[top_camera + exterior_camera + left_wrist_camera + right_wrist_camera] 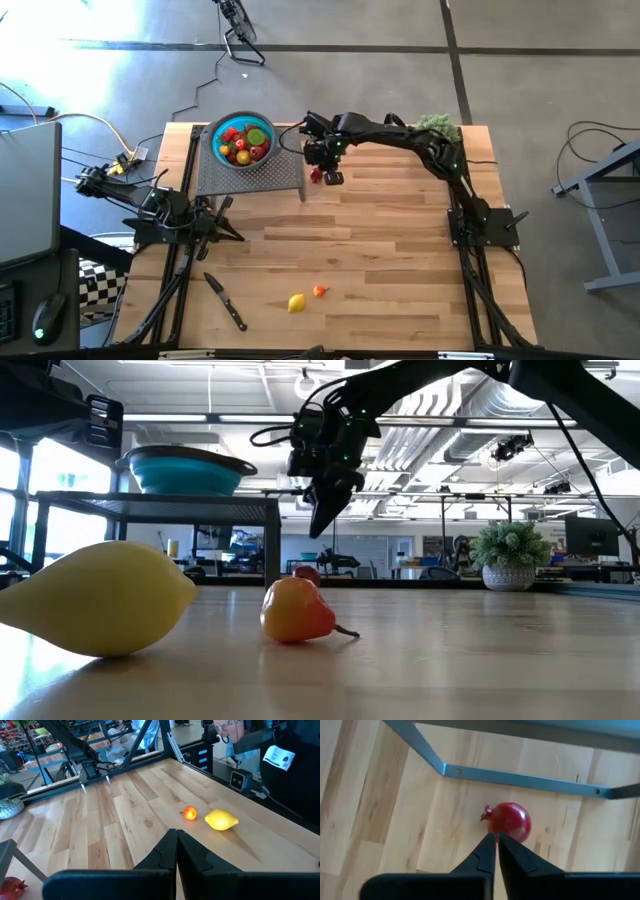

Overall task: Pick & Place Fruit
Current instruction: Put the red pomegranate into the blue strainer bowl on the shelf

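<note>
A red pomegranate-like fruit point(510, 821) lies on the wooden table beside the grey stand point(250, 172). My right gripper point(496, 838) hangs shut above it, slanting down, clear of the table in the low view point(320, 528). A teal bowl point(245, 143) holding several fruits sits on the stand. A yellow lemon point(296, 302) and a small orange-red fruit point(320, 291) rest on the table near its front edge. My left gripper point(177, 835) waits shut at the table's left side point(232, 236).
A black-handled knife point(226, 300) lies at the front left of the table. A fuzzy green plant ball point(438, 125) sits at the far right corner. The stand's metal leg point(520, 780) runs close to the left of the red fruit.
</note>
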You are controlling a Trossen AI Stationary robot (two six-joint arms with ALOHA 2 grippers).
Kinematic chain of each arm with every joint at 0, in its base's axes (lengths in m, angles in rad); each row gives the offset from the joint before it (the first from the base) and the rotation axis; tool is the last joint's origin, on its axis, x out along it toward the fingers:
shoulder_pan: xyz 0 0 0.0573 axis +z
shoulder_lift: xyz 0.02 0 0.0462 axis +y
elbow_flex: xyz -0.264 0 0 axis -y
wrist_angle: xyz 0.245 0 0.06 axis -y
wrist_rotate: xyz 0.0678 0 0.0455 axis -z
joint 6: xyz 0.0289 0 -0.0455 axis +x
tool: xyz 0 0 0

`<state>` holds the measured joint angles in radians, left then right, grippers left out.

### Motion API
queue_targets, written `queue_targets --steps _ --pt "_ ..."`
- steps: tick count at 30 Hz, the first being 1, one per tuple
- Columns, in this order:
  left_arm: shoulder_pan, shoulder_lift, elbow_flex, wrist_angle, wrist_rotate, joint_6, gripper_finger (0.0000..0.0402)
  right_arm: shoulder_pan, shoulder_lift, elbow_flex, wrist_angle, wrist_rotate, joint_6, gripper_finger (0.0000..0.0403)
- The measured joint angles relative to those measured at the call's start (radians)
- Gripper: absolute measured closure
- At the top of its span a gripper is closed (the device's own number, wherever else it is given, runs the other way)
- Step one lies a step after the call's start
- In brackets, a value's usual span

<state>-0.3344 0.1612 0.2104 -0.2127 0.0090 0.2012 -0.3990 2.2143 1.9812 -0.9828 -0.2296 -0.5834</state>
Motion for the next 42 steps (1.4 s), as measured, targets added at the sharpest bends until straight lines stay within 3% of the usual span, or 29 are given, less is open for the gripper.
queue_targets --steps 4,13,18,23,31,42 --pt "0.0 0.0 0.0 0.0 0.0 0.0 0.0401 0.02 0.0 0.0 0.013 0.05 -0.024 0.0342" --pt "0.0 0.0 0.0 0.0 -0.001 0.0 0.0401 0.026 0.0 0.0 0.025 0.071 0.01 0.0128" --pt "0.0 0.0 0.0 -0.009 -0.001 -0.001 0.0401 0.019 -0.002 -0.001 0.053 0.071 0.039 0.0049" --pt "0.0 0.0 0.0 -0.033 -0.002 -0.003 0.0401 0.02 -0.002 -0.001 0.149 0.068 0.136 0.0023" --pt "0.0 0.0 0.0 -0.031 -0.003 -0.002 0.0401 0.005 0.003 -0.085 0.2 0.001 0.143 0.0021" --pt "0.0 0.0 0.0 -0.031 -0.003 -0.001 0.0401 0.013 0.006 -0.17 0.293 0.097 0.142 0.0021"
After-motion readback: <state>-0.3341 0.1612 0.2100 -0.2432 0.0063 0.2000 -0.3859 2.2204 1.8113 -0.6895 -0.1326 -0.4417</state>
